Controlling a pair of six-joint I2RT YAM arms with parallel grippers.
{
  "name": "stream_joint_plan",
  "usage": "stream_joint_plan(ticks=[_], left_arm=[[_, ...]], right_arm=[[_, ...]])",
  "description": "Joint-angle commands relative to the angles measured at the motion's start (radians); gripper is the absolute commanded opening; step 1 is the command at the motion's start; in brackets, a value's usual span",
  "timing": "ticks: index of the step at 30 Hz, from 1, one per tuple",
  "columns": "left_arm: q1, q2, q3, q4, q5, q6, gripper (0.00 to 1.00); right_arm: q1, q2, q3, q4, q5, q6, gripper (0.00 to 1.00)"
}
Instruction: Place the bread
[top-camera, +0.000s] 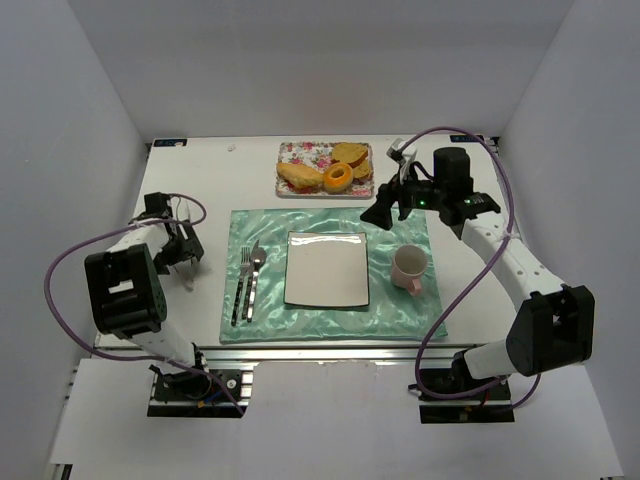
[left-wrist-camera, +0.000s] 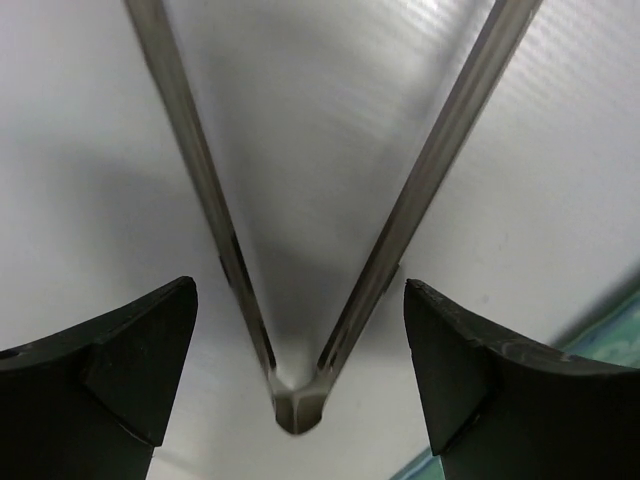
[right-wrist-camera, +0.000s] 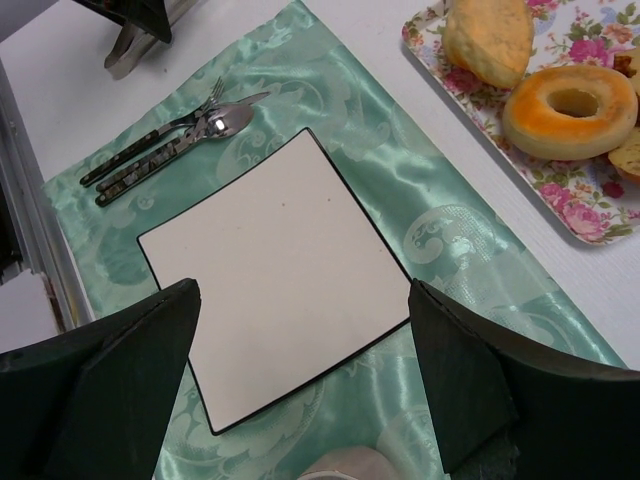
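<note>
Right wrist view: right gripper (right-wrist-camera: 303, 320) jaws apart; ahead-right, floral tray (right-wrist-camera: 560, 190) holds bread (right-wrist-camera: 487, 35), perhaps four pieces. Left gripper (left-wrist-camera: 300, 300) jaws apart, tongs (left-wrist-camera: 200, 170) between them.

Four breads (top-camera: 297, 175) lying on one flowery tray (top-camera: 295, 152), one white plate (top-camera: 326, 268) sitting on one green mat (top-camera: 400, 310), one fork (right-wrist-camera: 212, 95) and one spoon (right-wrist-camera: 226, 121) lying left of the plate, one pink cup (top-camera: 408, 268), one pair of tongs (left-wrist-camera: 425, 180)
</note>
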Motion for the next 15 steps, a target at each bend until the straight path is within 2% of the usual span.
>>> stream_joint_plan(ticks=[1,8,12,13,14,15], left_arm=[[-0.003,0.023,0.027,0.090,-0.006,0.024,0.93],[-0.003,0.066,0.011,0.168,-0.027,0.016,0.89],[-0.003,0.067,-0.007,0.199,-0.033,0.013,0.82],[-0.003,0.066,-0.010,0.203,-0.023,0.013,0.72],[-0.003,0.066,-0.013,0.206,-0.014,0.013,0.72],[-0.003,0.057,-0.016,0.209,-0.006,0.013,0.68]], right_arm=[[-0.018,-0.021,-0.004,0.045,-0.032,0.024,0.89],[-0.038,-0.015,0.011,0.032,-0.045,0.036,0.89],[-0.050,-0.007,0.019,0.032,-0.056,0.048,0.89],[-0.051,-0.007,0.019,0.032,-0.056,0.048,0.89],[-0.051,-0.007,0.021,0.032,-0.056,0.048,0.89],[-0.051,-0.008,0.021,0.031,-0.058,0.048,0.89]])
